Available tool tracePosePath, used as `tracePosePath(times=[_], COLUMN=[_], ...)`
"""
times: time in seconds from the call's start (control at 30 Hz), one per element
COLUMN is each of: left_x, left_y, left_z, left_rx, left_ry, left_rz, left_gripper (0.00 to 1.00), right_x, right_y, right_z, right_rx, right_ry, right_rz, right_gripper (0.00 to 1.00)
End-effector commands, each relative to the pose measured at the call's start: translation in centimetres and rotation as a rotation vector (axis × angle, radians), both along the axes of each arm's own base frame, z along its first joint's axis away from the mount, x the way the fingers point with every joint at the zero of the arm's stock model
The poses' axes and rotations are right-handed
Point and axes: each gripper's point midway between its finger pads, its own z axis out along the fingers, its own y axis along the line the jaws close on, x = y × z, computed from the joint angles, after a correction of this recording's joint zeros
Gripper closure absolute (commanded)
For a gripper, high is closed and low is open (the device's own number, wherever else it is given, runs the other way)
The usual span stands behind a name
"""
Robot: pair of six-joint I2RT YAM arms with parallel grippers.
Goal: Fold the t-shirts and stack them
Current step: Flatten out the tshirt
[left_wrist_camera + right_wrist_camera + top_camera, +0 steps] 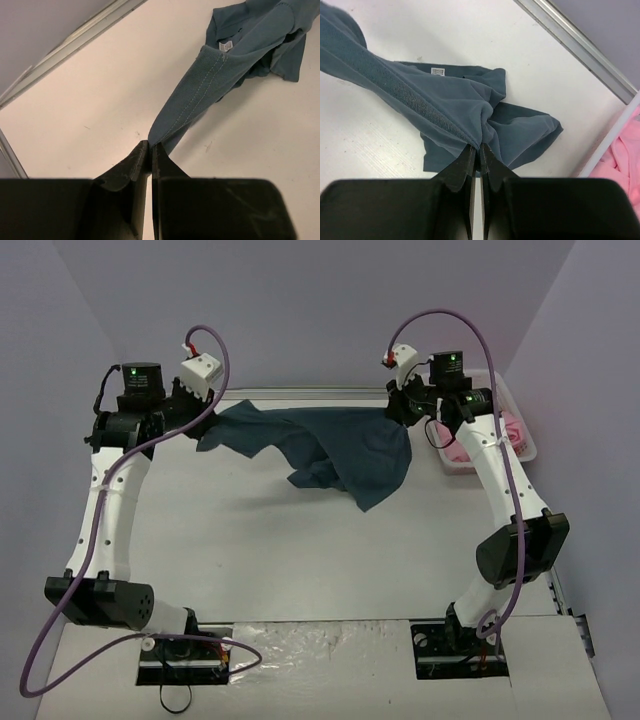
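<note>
The dark teal-blue t-shirt [320, 445] hangs stretched between both arms at the back of the table, its lower part drooping onto the white surface. My left gripper [200, 412] is shut on the shirt's left end; in the left wrist view [150, 145] a ribbed hem [200, 90] runs taut away from the closed jaws. Over on the right, my other gripper [405, 410] is shut on a bunched fold of the same shirt [445, 107], its jaw tips [477, 147] pinching cloth. The pink t-shirt [510, 430] lies in the basket at the far right.
The white lattice basket [527, 446] stands at the back right, close to my right arm. Its rim [612, 137] and pink cloth [625, 165] show beside the right gripper. A metal rail [300, 392] runs along the table's far edge below the back wall.
</note>
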Motion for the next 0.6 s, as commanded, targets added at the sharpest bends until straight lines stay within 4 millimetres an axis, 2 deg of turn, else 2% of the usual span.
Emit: tracePosePath(times=[0.0, 0.13, 0.2, 0.37, 0.47, 0.5, 0.57], left_x=[-1.3, -2.3, -2.7, -3.2, -2.9, -2.8, -2.4], left_y=[7.3, 7.4, 7.2, 7.2, 7.7, 7.8, 8.3], left_z=[-2.0, -1.9, -2.0, -0.1, 2.0, 2.6, 4.3], left_rx=[0.178, 0.184, 0.179, 0.154, 0.138, 0.123, 0.104], left_ry=[0.049, 0.03, 0.029, -0.021, -0.078, -0.089, -0.137], left_rz=[0.236, 0.24, 0.234, 0.261, 0.311, 0.332, 0.376], left_gripper=[0.98, 0.98, 0.98, 0.98, 0.98, 0.98, 0.98], right_x=[0.1, -0.7, -1.3, -4.0, -6.5, -8.3, -10.2], right_y=[-6.4, -5.9, -5.4, -3.0, -1.2, 0.4, 2.1], right_z=[-0.5, -0.1, -0.7, -1.9, -3.3, -4.5, -5.4], right_rx=[-0.134, -0.117, -0.103, -0.103, -0.125, -0.14, -0.161], right_ry=[0.008, 0.003, 0.023, 0.067, 0.121, 0.166, 0.194], right_rz=[-0.194, -0.168, -0.139, -0.031, 0.062, 0.126, 0.199], right_gripper=[1.0, 1.0, 1.0, 1.0, 1.0, 1.0, 1.0])
